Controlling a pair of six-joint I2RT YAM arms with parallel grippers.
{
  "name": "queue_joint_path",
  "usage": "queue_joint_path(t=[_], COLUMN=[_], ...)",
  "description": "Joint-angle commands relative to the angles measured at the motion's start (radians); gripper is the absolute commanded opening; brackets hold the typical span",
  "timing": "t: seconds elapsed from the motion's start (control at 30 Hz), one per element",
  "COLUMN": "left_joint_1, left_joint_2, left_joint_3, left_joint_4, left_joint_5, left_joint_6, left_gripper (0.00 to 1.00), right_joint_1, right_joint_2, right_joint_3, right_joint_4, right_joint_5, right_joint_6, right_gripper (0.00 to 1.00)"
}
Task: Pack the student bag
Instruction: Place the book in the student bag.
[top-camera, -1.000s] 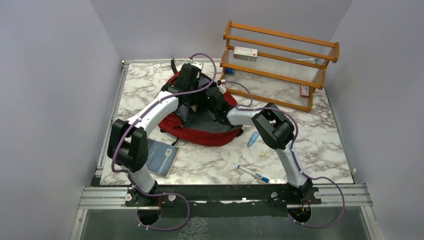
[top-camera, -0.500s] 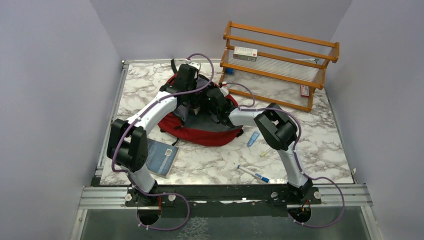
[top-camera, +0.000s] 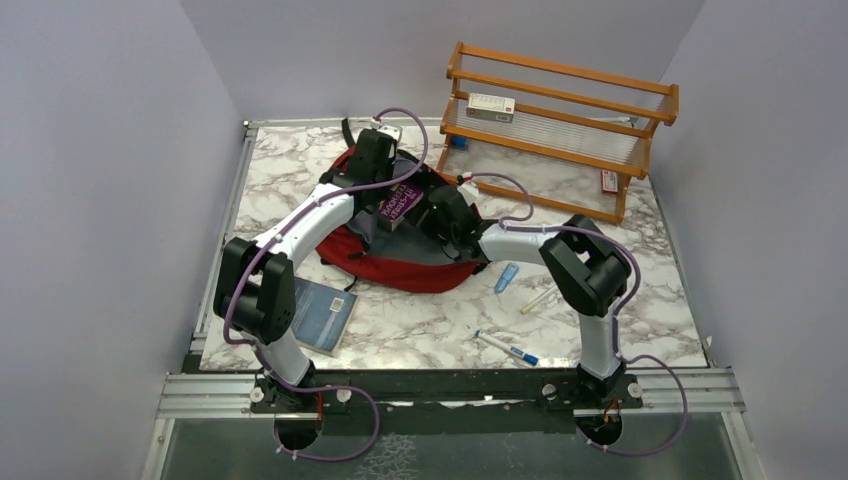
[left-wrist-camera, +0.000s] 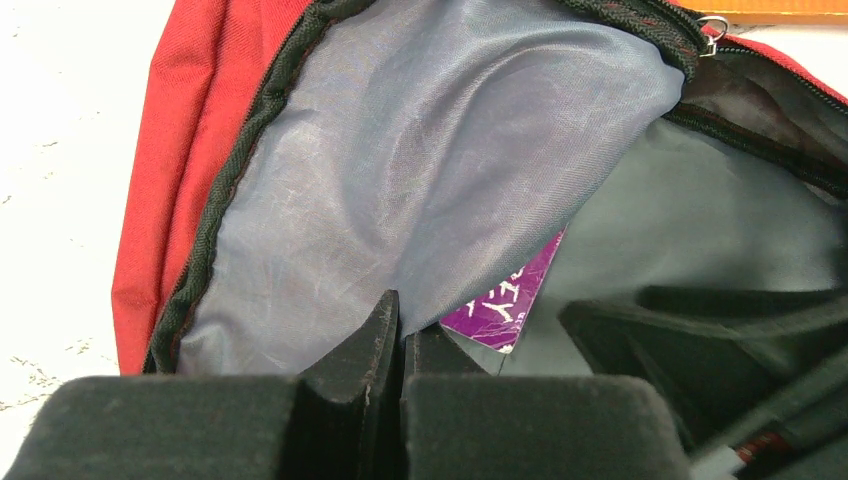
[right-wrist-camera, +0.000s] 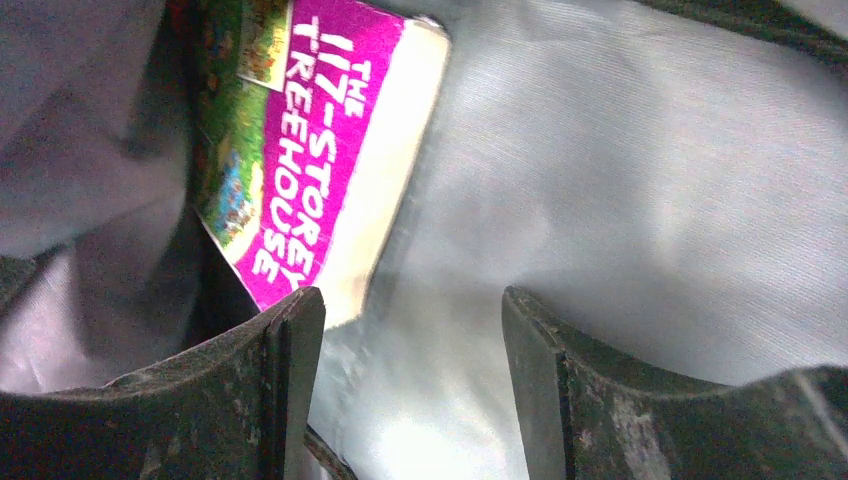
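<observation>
Centrally in the overhead view, the dark-red fabric student bag (top-camera: 400, 270) lies on the white marble-patterned table (top-camera: 640, 290), its zippered mouth gaping and its grey lining showing. Both arms reach into that mouth from the lower edge of the frame.

The left gripper (left-wrist-camera: 395, 322) has its fingers pressed together, pinching a fold of the grey lining at the rim of the opening, and the lining rises from the fingertips as a lifted flap. The right gripper (right-wrist-camera: 410, 305) stands spread, with bare grey lining showing between its two dark fingers.

A purple paperback book (right-wrist-camera: 310, 150), its cover reading "The 117-Storey Treehouse", rests tilted inside the bag. In the right wrist view it sits at upper left, with its lower corner just beside the left finger; whether they touch I cannot tell.

Towards the upper right of the overhead view stands an orange wooden rack (top-camera: 560, 130) with a small white box (top-camera: 491, 106) on its upper shelf. At lower left a blue-grey notebook (top-camera: 322, 313) lies flat beside the left arm, and a blue-and-white pen (top-camera: 510, 350) lies at lower centre.
</observation>
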Motion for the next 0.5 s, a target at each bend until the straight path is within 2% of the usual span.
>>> queue_joint_path(t=[0.0, 0.2, 0.37, 0.47], left_joint_1=[0.011, 0.013, 0.034, 0.035], left_joint_2=[-0.028, -0.026, -0.025, -0.056], left_joint_3=[-0.007, -0.008, 0.003, 0.003], left_joint_4=[0.021, 0.022, 0.021, 0.023], left_joint_5=[0.020, 0.085, 0.153, 0.157], left_joint_6=[0.004, 0.008, -0.002, -0.015], left_gripper=[0.01, 0.18, 0.31, 0.48], right_joint_1=[0.002, 0.002, 0.001, 0.002], right_joint_2=[-0.119, -0.297, -0.447, -0.538], right_joint_3=[-0.104, -0.234, -0.292, -0.339], right_joint_4=[-0.007, 0.086, 0.021, -0.009], right_joint_5=[0.061, -0.017, -0.039, -0.033], right_joint_6=[-0.104, -0.331, -0.482, -0.536], right_gripper=[0.70, 0.68, 0.68, 0.68])
